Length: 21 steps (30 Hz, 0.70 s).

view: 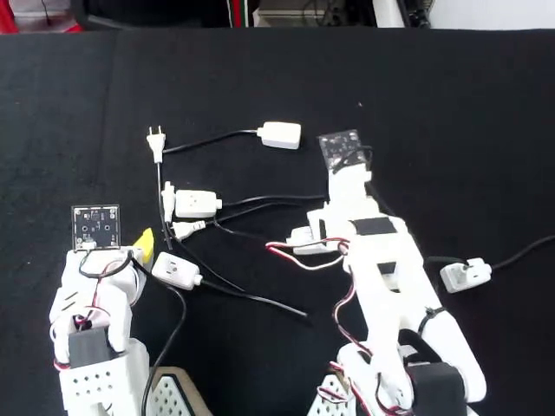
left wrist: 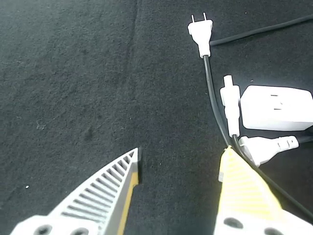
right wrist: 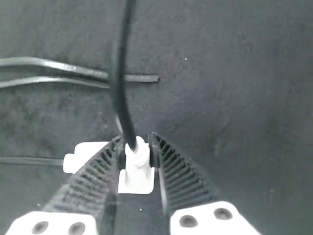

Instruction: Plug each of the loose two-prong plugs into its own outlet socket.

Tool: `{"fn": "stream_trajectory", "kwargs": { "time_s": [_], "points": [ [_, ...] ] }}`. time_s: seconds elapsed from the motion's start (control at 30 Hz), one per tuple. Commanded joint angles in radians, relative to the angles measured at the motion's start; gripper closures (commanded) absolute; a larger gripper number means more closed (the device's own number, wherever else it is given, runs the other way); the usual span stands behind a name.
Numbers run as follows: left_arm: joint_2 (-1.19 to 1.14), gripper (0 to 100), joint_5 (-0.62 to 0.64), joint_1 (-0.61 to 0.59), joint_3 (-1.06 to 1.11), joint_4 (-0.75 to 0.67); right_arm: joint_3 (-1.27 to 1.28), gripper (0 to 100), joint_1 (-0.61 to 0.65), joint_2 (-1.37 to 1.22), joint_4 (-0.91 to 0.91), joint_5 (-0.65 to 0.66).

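Pinched tight between the fingers of the right gripper [right wrist: 136, 142]: a white two-prong plug [right wrist: 136, 174], its black cord [right wrist: 122, 73] leaving upward. Long axis in line with the fingers, and the prong end probably turned down toward the socket block beneath; no prongs to be made out. Nearest free outlet, judging from the high view: the socket block right under the right gripper [view: 302, 238]. Off to one side, the far socket block [view: 280, 134]; behind the fingertips, beside the forearm, the side socket block [view: 464, 276]. Unlikely to need a turn of the plug before any insertion, with the prong end leading.

Spread wide over bare black cloth [left wrist: 73, 73]: the left gripper [left wrist: 181, 154]. Well ahead of it, toward the yellow finger [left wrist: 244, 191] side, a loose plug [left wrist: 201, 32], long axis pointing away, prongs at the far end. Closer in, beyond the yellow fingertip, a short plug [left wrist: 230, 95] lying against the end of the middle socket block [left wrist: 276, 107], slots up, not inserted. Touching or just beside that fingertip, a third plug [left wrist: 266, 147]. Nearer to all three than the right arm, hence better placed for them, at a guess.
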<state>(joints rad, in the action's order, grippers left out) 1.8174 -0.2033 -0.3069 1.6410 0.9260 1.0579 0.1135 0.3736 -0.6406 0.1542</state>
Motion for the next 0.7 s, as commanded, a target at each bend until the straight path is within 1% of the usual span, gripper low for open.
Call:
{"fn": "stream_trajectory", "kwargs": {
  "time_s": [0.0,0.1,0.2,0.3,0.4,0.57,0.67],
  "points": [
    [0.005,73,-0.008,0.001,-0.018,0.003,0.108,98.8,0.037,-0.012,0.012,0.074],
    [0.005,73,-0.005,0.002,-0.024,0.002,0.107,98.8,0.037,-0.012,0.112,0.121],
    [0.005,73,-0.002,0.002,-0.035,0.002,0.111,98.8,0.041,-0.015,0.212,0.132],
    [0.005,73,-0.002,0.002,-0.035,0.002,0.111,98.7,0.041,-0.019,0.242,0.132],
    [0.005,73,-0.002,0.002,-0.035,0.002,0.113,98.7,0.035,-0.013,0.184,0.117],
    [0.005,73,-0.002,0.002,-0.033,0.002,0.107,98.7,0.034,-0.002,0.049,0.005],
    [0.005,73,-0.002,0.002,-0.033,0.002,0.108,98.7,-0.005,0.064,-0.031,-0.061]
  ]
}}
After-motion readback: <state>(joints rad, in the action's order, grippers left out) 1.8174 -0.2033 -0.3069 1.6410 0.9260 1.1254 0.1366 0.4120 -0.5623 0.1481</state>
